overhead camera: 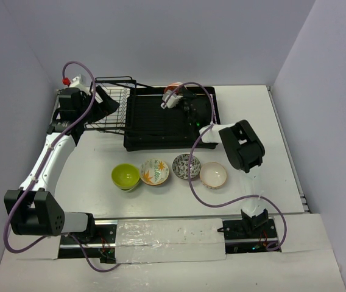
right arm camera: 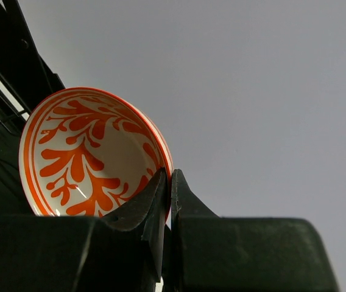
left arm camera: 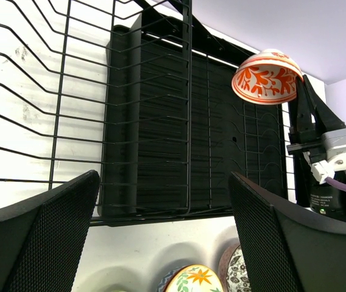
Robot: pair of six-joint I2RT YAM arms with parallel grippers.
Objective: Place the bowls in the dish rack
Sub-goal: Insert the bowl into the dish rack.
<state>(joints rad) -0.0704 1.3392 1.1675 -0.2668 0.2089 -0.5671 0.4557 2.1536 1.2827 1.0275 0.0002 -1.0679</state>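
Note:
My right gripper is shut on the rim of the red-orange patterned bowl and holds it tilted over the far edge of the black dish rack. In the right wrist view the jaws pinch the bowl's rim. The held bowl also shows in the left wrist view. My left gripper is open and empty above the wire basket. On the table stand the lime green bowl, the orange leaf bowl and the cream-pink bowl.
A dark black-and-white floral bowl stands between the leaf bowl and the cream-pink bowl. The row of bowls lies in front of the rack. Walls close in the table at the back and both sides. Cables hang from both arms.

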